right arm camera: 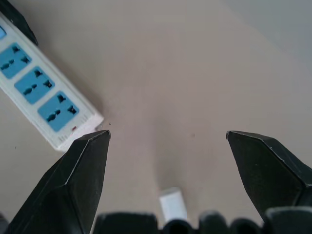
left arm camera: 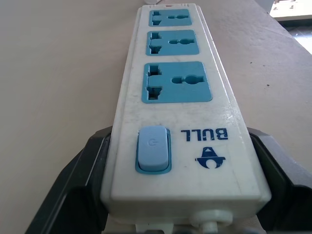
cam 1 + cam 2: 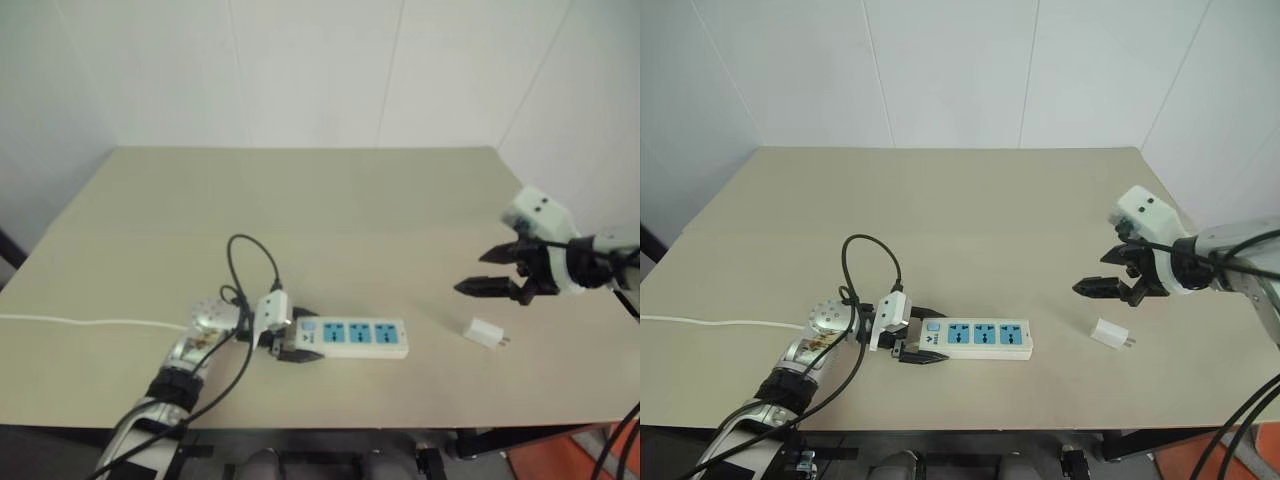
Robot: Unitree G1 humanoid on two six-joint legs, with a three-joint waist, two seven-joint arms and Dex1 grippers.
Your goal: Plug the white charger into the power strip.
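Because plugging in needs a socket that will not slide away, the left gripper (image 3: 912, 350) has its fingers (image 2: 83, 190) clamped on the switch end of the power strip (image 3: 975, 338), one black finger on each long side, holding it flat on the desk (image 3: 970, 210) near the front edge. That grip leaves all three blue socket panels bare and facing up, with the strip's free end running toward the desk's right edge, which looks like a sensible way to offer it to the other arm. A thin white cord (image 3: 710, 322) trails off toward the left edge. A little farther in and nearer the right edge, the white charger (image 3: 1110, 334) lies on its side on the bare desk, apart from the strip, with its short prongs pointing toward the right edge. It is not yet picked up. Just above it and slightly beyond hangs the right gripper (image 3: 1118, 286), tilted downward, its fingers (image 1: 83, 180) spread wide and holding nothing; in the right wrist view the charger sits low between them, so I judge the hand is lining up to come down and take it.
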